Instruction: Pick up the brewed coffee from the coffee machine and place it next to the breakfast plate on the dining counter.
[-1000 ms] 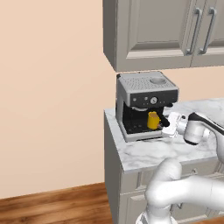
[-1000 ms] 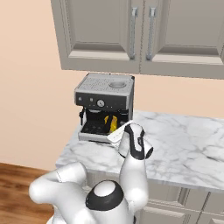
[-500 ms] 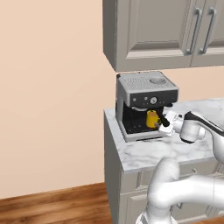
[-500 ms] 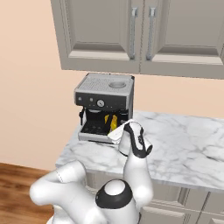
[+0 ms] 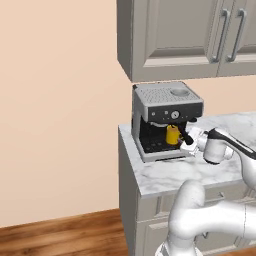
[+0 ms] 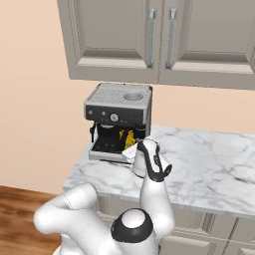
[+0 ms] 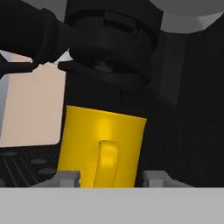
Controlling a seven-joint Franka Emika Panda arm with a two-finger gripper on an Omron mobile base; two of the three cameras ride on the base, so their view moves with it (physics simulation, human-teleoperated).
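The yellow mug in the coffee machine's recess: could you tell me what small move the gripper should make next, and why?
Probably finish closing on the small yellow mug: the gripper straddles it, a fingertip on each side, while it stands in the silver-grey coffee machine.

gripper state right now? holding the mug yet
gripper: jaws either side of the yellow mug in the coffee machine; whether they have closed on it cannot be told.

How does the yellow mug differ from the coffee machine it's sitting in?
The mug is bright yellow; the coffee machine is silver-grey with a black recess. The mug is far smaller and fits inside that recess. The mug is rounded with a side handle, the machine boxy with a dial. Both stand upright, the machine on the marble countertop and the mug in the recess.
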